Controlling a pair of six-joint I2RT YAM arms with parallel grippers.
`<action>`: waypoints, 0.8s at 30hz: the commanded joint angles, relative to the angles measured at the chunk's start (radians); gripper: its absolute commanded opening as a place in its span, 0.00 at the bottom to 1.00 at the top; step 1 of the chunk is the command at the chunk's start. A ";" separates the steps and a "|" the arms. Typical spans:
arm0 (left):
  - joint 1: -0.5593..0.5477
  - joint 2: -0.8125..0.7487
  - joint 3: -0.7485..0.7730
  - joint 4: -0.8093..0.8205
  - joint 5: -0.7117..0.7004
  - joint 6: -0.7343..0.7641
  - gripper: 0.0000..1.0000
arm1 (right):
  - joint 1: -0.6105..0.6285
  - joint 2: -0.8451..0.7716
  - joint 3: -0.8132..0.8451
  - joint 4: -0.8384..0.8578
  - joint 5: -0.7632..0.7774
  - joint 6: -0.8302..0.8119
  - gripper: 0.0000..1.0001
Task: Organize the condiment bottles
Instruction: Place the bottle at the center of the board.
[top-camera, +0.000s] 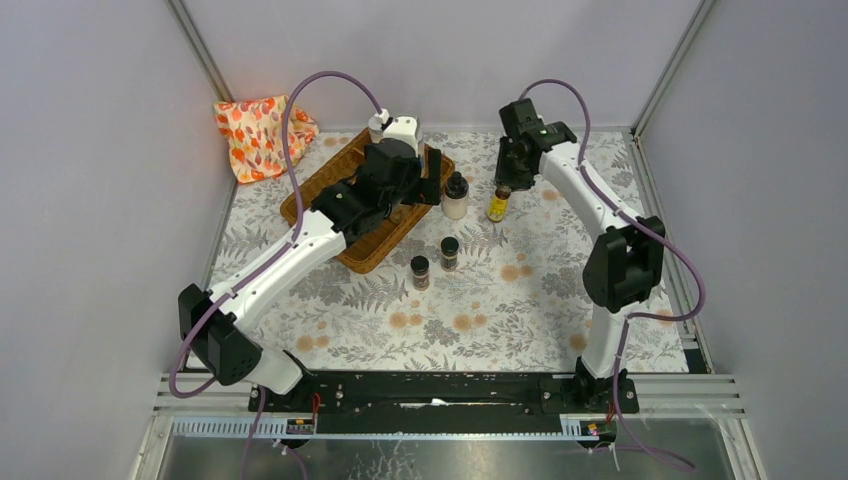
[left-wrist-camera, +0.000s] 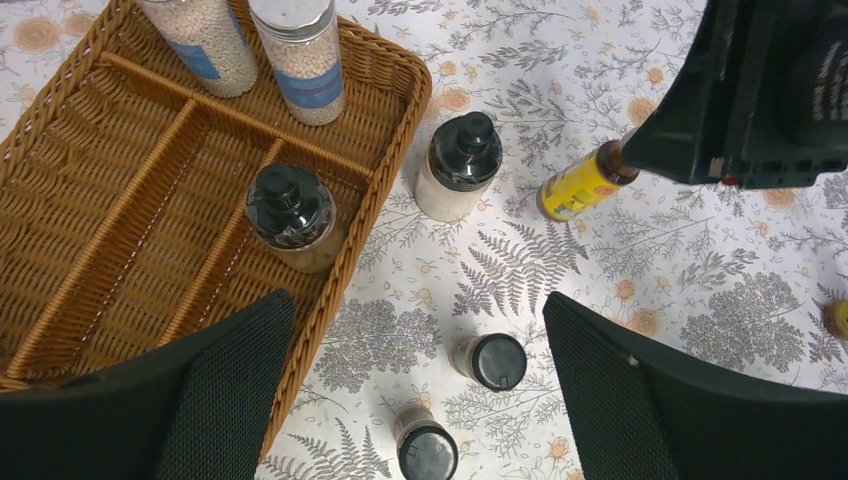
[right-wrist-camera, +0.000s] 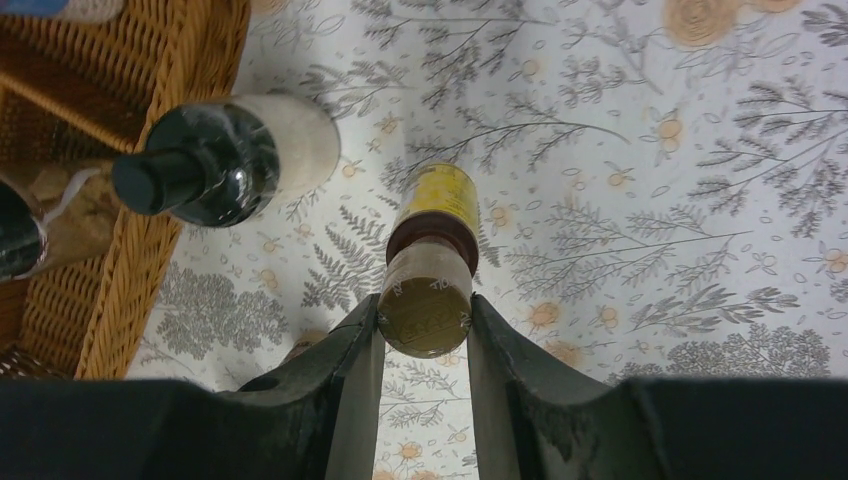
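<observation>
- Brown wicker tray (left-wrist-camera: 100, 200), far left on the fern-print table, divided into several compartments.
- Left gripper (left-wrist-camera: 418, 300) hangs above the tray's right rim, fingers spread wide and released.
- 2 tall clear jars filled with white beads stand side by side in the tray's far compartment: left jar (left-wrist-camera: 205, 40) and right jar (left-wrist-camera: 305, 62).
- 1 stout black-capped bottle (left-wrist-camera: 292, 215) stands in the tray's rightmost long compartment.
- A white-filled bottle (left-wrist-camera: 460, 165) with a black cap stands on the table, just right of the tray.
- Slim yellow bottle (right-wrist-camera: 435, 200) with a brown cap, right of the white-filled bottle; right gripper (right-wrist-camera: 425, 305) is clenched on its cap.
- 2 small black-capped spice jars on the table, nearer than the others: far spice jar (left-wrist-camera: 495, 360) and near spice jar (left-wrist-camera: 425, 450).
</observation>
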 joint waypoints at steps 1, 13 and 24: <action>0.010 -0.035 0.037 -0.032 -0.053 -0.003 0.99 | 0.055 0.018 0.080 -0.040 0.008 -0.028 0.00; 0.016 -0.052 0.039 -0.049 -0.063 -0.012 0.99 | 0.152 0.062 0.093 -0.063 0.028 -0.043 0.00; 0.016 -0.060 0.020 -0.053 -0.050 -0.034 0.99 | 0.177 0.069 0.059 -0.043 0.022 -0.053 0.00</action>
